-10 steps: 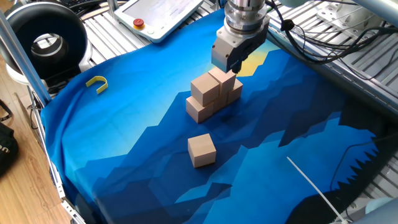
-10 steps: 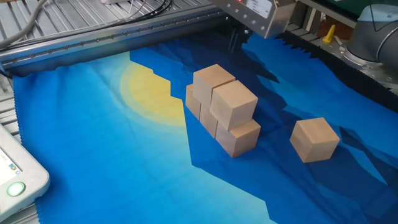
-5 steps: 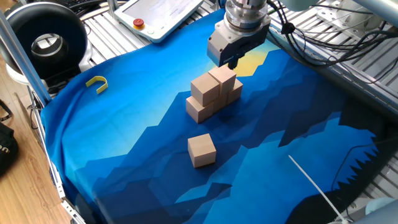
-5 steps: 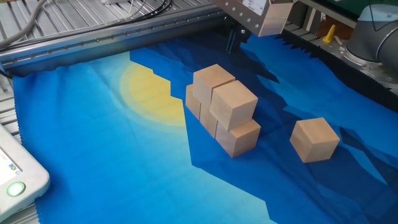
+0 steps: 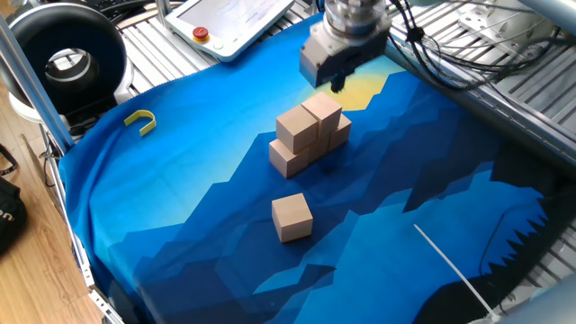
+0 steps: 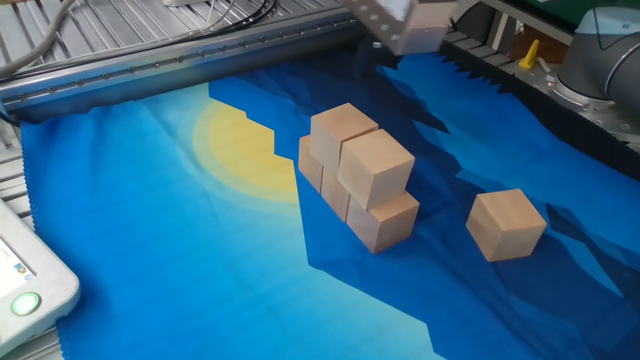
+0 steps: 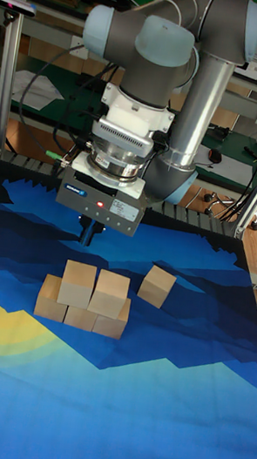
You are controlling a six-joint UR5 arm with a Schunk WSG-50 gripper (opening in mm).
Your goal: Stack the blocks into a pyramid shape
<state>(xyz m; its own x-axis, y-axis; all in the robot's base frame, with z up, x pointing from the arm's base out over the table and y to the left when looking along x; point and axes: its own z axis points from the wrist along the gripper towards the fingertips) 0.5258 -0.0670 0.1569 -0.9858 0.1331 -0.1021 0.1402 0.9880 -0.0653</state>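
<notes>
Blocks (image 5: 306, 135): 5 smooth wooden cubes stacked, 1 (image 5: 292, 217) apart

A blue cloth (image 5: 180, 180) printed with a mountain skyline and a yellow sun (image 6: 235, 150) covers the table. Near its centre stands a cluster of blocks (image 5: 308, 137), three on the cloth and two on top. A lone block (image 5: 292, 217) sits apart at 6 o'clock from the cluster. A small yellow hook (image 5: 140, 120) lies at 9 o'clock, near the cloth's edge.
</notes>
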